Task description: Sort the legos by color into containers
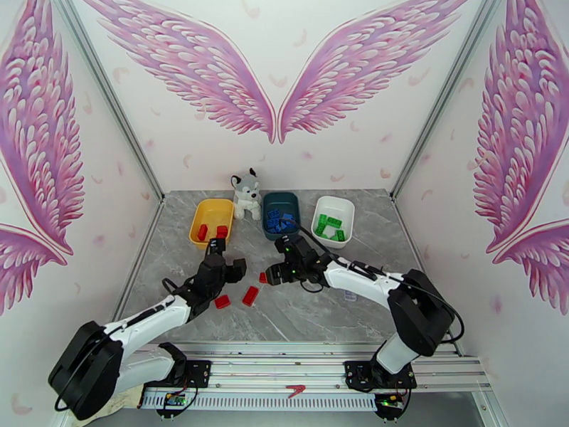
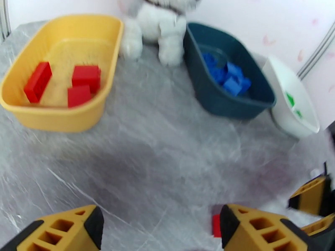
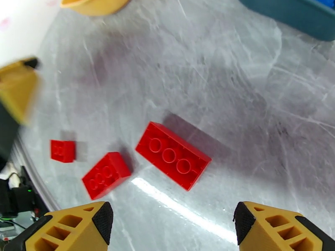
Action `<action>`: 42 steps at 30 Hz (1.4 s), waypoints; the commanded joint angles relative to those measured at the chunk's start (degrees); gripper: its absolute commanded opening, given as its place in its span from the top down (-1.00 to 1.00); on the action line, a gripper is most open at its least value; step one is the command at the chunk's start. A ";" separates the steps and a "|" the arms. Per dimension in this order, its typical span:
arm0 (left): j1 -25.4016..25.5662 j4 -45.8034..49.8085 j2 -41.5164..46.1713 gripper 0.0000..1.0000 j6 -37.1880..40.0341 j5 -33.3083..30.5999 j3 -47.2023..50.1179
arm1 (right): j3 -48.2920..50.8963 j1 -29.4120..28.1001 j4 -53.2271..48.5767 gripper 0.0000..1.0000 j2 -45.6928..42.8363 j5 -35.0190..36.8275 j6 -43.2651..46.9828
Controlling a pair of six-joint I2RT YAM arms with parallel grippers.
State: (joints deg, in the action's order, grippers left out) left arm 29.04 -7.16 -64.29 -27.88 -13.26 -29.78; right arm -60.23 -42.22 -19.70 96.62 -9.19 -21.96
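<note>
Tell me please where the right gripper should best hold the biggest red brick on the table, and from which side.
Probably the two long side walls of the biggest red brick, coming from straight above. It lies flat, studs down, with bare table along both long sides. The right gripper is open; its fingers would need turning to span the short width.

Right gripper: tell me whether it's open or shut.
Open. The right gripper has its fingertips spread wide, nothing between them; a red brick lies on the table beyond.
</note>
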 commanded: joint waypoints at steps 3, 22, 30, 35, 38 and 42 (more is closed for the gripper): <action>-8.09 3.87 5.05 -0.59 -4.42 8.72 -10.45 | -5.20 -1.79 -9.64 -0.67 4.83 7.36 5.40; -30.66 15.50 7.42 -0.97 -15.65 26.02 -13.22 | -17.12 -5.51 -14.12 -0.62 20.28 18.31 10.22; -40.19 7.12 5.25 -0.97 -19.96 31.33 -3.85 | -23.66 -5.46 -16.95 -0.54 24.36 20.75 11.75; -40.99 -0.88 -0.68 -0.97 -22.67 34.24 -0.26 | -27.18 -5.43 -18.06 -0.32 26.45 20.37 12.29; -40.77 -4.06 -3.01 -0.98 -24.13 36.05 1.02 | -29.33 -5.51 -18.74 -0.17 27.30 19.17 12.14; -40.63 -5.82 -3.09 -0.97 -24.43 36.25 1.96 | -31.15 -5.50 -18.66 -0.02 27.33 17.37 11.46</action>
State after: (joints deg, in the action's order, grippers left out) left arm -11.51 -8.51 -67.77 -51.24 21.10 -28.58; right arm -89.34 -47.94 -39.18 122.37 8.01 -10.26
